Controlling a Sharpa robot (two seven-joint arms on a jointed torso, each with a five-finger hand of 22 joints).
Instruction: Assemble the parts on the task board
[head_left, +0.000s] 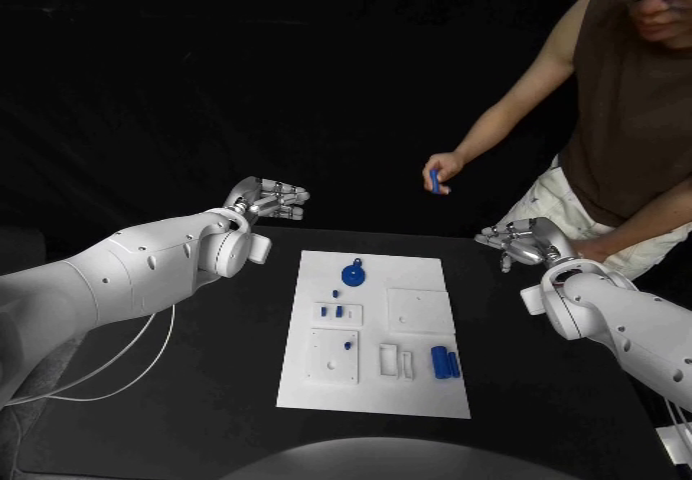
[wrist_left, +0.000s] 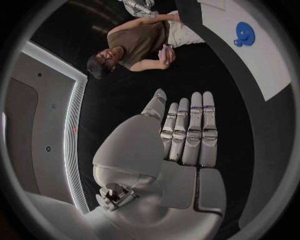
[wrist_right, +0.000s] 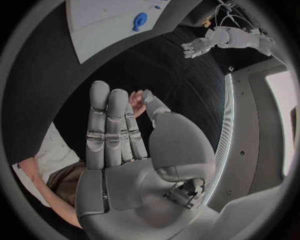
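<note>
The white task board (head_left: 418, 390) lies in the middle of the black table. A round blue part (head_left: 353, 274) sits near its far end, small blue parts (head_left: 335, 311) lie left of centre, and two blue bars (head_left: 446, 362) lie at its right near side. My left hand (head_left: 270, 198) hovers open, fingers straight, beyond the board's far left corner. My right hand (head_left: 525, 240) hovers open off the board's far right. A person's hand (head_left: 440, 173) holds a small blue part (head_left: 434, 180) in the air beyond the table's far edge. The round blue part (wrist_left: 244, 34) and board (wrist_right: 106, 20) appear in the wrist views.
The person stands at the far right of the table, an arm held out beyond its far edge. A white cable (head_left: 123, 360) hangs under my left arm. Black tabletop (head_left: 216, 360) surrounds the board on both sides.
</note>
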